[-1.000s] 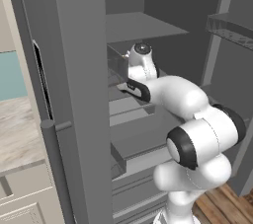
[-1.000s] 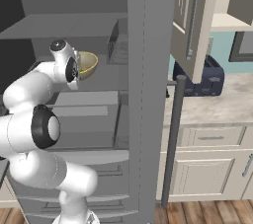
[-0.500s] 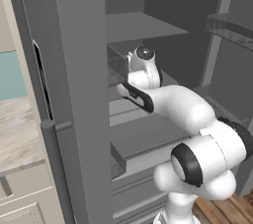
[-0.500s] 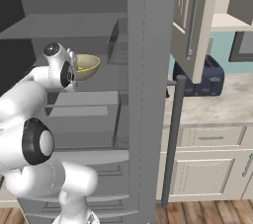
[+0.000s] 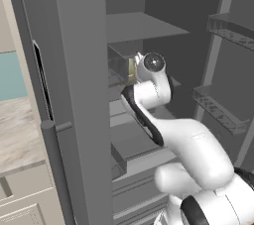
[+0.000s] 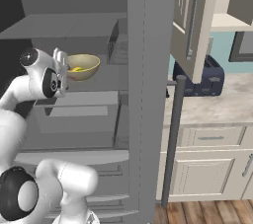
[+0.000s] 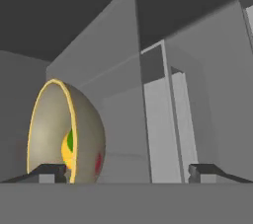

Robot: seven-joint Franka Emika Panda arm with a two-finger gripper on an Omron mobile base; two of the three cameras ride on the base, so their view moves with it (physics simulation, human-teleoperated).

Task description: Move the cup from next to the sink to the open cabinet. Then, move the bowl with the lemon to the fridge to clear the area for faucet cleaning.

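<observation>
The bowl (image 6: 84,65), olive-tan with a lighter rim, stands on a shelf inside the fridge (image 6: 148,94), and the yellow lemon (image 6: 76,69) lies in it. My gripper (image 6: 63,68) hovers just left of the bowl, open and holding nothing. In the rolled hand view the bowl (image 7: 64,131) appears on edge at the left with the lemon (image 7: 67,152) inside, and the gripper (image 7: 126,171) is spread wide, its left fingertip (image 7: 49,171) just in front of the rim. The open cabinet (image 6: 195,20) hangs to the right of the fridge. The cup, sink and faucet are out of view.
The fridge door (image 5: 74,70) stands open on the left, and its door racks (image 5: 223,105) line the right side. A dark blue toaster (image 6: 207,77) sits on the counter (image 6: 222,107) above beige drawers (image 6: 210,139). Shelves lie above and below the bowl.
The jaws have opened and let go of the bowl, which rests on the fridge shelf. The hand has drawn back a little from it.
</observation>
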